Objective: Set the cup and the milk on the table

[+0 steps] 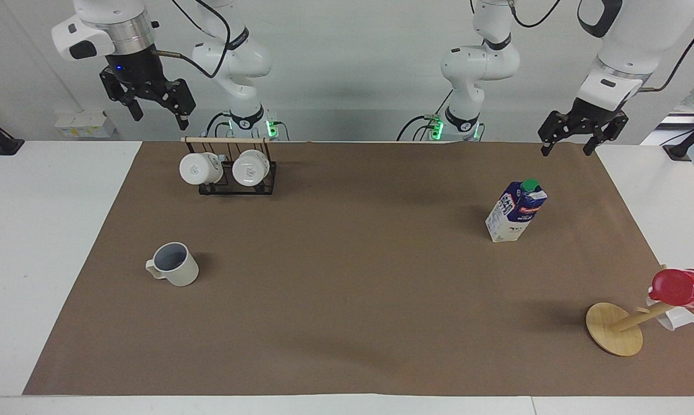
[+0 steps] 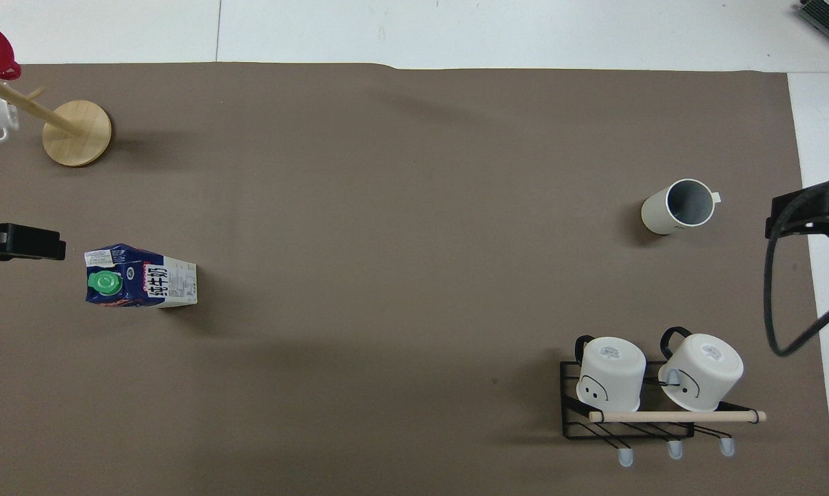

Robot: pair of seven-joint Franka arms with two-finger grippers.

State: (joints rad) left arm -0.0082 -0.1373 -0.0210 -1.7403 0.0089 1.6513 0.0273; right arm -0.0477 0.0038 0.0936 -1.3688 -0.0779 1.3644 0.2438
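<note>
- The right gripper [image 1: 155, 111] hangs in the air toward the right arm's end of the desk, about as far from the robots as the cup. Its jaws are spread and hold nothing.
- The rack carries two white mugs [image 1: 200, 168] lying on their sides under a wooden rod.
- The cup [image 1: 175, 264] stands upright on the brown sheet of the desk [image 1: 347, 323], toward the right arm's end and farther from the robots than the rack. Its handle points to the near desk end.
- The milk [image 1: 516, 211] stands upright on the same sheet toward the left arm's end, well apart from the cup.
- The left gripper [image 1: 573, 140] hangs toward the left arm's end of the sheet, about midway along that side. Its jaws look spread and empty.
- A wooden mug tree [image 1: 615, 328] with a red cup [image 1: 682, 287] stands farther from the robots than the milk.
- Both things appear to be placed already, so in my judgement the task is close to finished.
- What could go wrong: the carton is tall and narrow, so a low sweep of the left arm could knock it over. The cup is low and wide, so it is less at risk.
- The facing view shows both arms and how high the grippers hang. The overhead view shows only dark tips at its edges, so I cannot read the jaws there with certainty.
- The overhead view shows the green cap [image 2: 105, 282] from above, the faces drawn on the white mugs, and three pale hooks under the rack.
</note>
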